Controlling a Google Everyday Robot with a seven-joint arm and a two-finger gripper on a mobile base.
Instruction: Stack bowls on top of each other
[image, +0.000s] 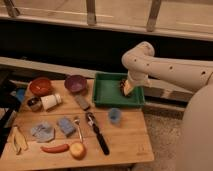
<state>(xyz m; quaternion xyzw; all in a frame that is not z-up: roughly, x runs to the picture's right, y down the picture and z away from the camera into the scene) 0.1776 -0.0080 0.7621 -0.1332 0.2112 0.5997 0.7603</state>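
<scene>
An orange-red bowl (40, 86) sits at the far left back of the wooden table (130, 137). A purple bowl (75, 83) sits beside it to the right, apart from it. Both stand upright and empty. My gripper (124, 88) hangs at the end of the white arm (165, 67) over the right part of the green tray (106, 90), well to the right of both bowls.
A small metal cup (34, 103) and a white cup (50, 101) on its side lie in front of the bowls. A blue cup (114, 115), a black-handled tool (97, 132), a fork, a sponge, a cloth, a banana, a chili and an apple (77, 150) lie across the table.
</scene>
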